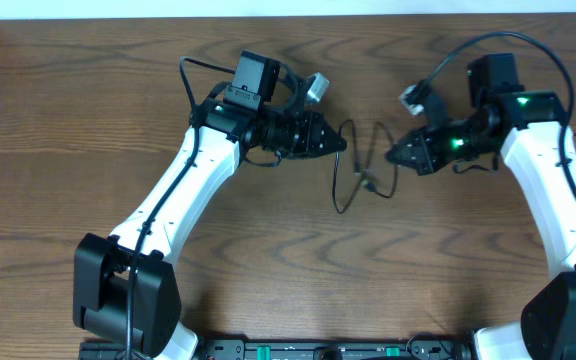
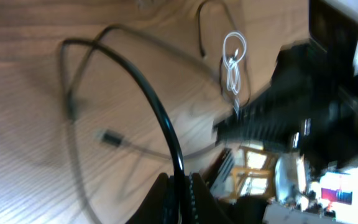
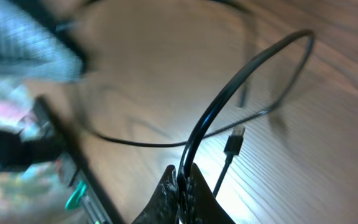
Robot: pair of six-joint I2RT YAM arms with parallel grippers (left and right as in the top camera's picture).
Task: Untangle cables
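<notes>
Closest in, the left gripper [image 2: 180, 183] had its claw pinched tight on a black cable [image 2: 169, 130], which rose out of the fingertips and arched away over the table [image 1: 268, 270]. Across from it, the right gripper [image 3: 182, 180] was clamped the same way on a black cord [image 3: 199, 127] that swept up in a wide bow. I could not tell whether these were two ends of one lead or two separate ones.

A little further out, the slack hung in the air between the two arms in loose, crossing loops, with a small plug [image 3: 234, 144] dangling near the right claw. Beyond that, close by the dark body of the right arm, a thin white cord [image 2: 234, 59] sat coiled in a small knot-like loop, touching a black strand.

To my eye these leads would handle as light and limp: they held a curve only where lifted, and sagged everywhere else. The jacket looked smooth, so a loose pinch would likely slip along it. A firm grip seemed right, since the cord was far thinner than the fingers. The best places to hold looked to be just behind a plug, where the moulded end would stop any sliding, or on a free stretch well clear of a crossing. Hard tugs risked tightening the white loop rather than freeing it.
</notes>
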